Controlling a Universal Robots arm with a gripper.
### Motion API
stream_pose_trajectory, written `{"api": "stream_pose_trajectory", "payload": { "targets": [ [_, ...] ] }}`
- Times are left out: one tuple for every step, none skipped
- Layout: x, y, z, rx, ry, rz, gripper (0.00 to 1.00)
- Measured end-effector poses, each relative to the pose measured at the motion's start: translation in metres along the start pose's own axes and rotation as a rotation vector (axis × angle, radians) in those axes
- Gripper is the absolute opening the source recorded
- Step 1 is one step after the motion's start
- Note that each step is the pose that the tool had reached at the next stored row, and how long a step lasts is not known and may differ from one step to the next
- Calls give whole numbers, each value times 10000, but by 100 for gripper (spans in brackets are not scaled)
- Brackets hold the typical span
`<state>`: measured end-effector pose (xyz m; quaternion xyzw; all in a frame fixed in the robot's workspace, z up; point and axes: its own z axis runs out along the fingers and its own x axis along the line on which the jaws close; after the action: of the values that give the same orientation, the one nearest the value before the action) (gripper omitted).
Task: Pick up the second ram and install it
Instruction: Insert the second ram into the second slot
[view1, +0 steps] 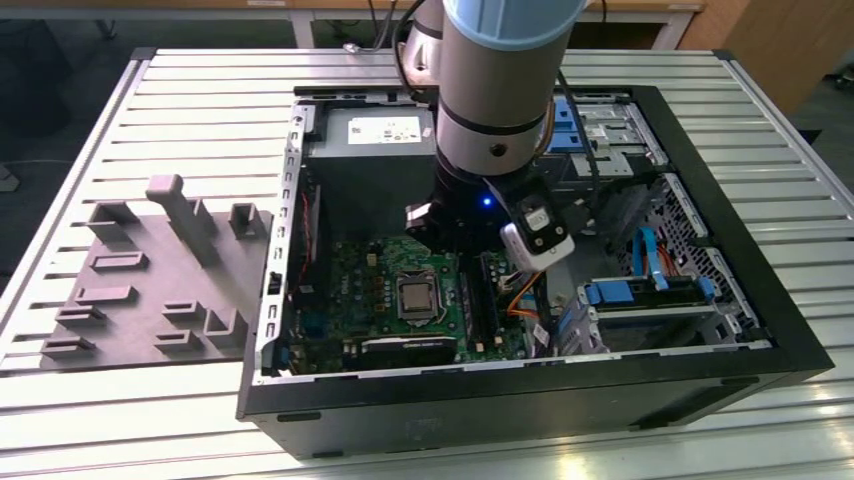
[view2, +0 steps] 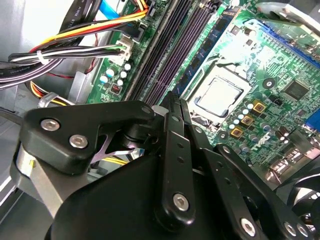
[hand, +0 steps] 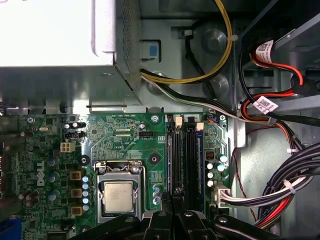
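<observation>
My gripper is down inside the open computer case, its arm reaching in from above. The black fingers are pressed together, so it is shut. Their tips rest at one end of the long black memory slots beside the processor. I cannot tell the second ram apart from the slots, and whatever lies under the fingertips is hidden. The grey fixture block on the exterior view's left carries no stick.
Bundles of cables run close beside the slots. The silver power supply fills the far end of the case. Drive bays with blue clips stand on the exterior view's right. The case sits on a slatted metal table.
</observation>
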<state>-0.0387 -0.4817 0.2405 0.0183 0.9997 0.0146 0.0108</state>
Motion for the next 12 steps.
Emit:
{"api": "stream_pose_trajectory", "payload": {
  "targets": [
    [-1, 0, 1, 0, 0, 0, 12],
    [-2, 0, 3, 0, 1, 0, 12],
    [-3, 0, 5, 0, 0, 0, 12],
    [-4, 0, 7, 0, 0, 0, 12],
    [-5, 0, 9, 0, 0, 0, 12],
    [-6, 0, 11, 0, 1, 0, 12],
    [-8, 0, 12, 2, 1, 0, 12],
    [-10, 0, 13, 1, 0, 0, 12],
    [-13, 0, 15, 1, 0, -1, 12],
    [-16, 0, 17, 1, 0, 0, 12],
    [-19, 0, 18, 1, 0, 0, 12],
    [-23, 0, 18, 1, 1, -1, 12]
  ]
}}
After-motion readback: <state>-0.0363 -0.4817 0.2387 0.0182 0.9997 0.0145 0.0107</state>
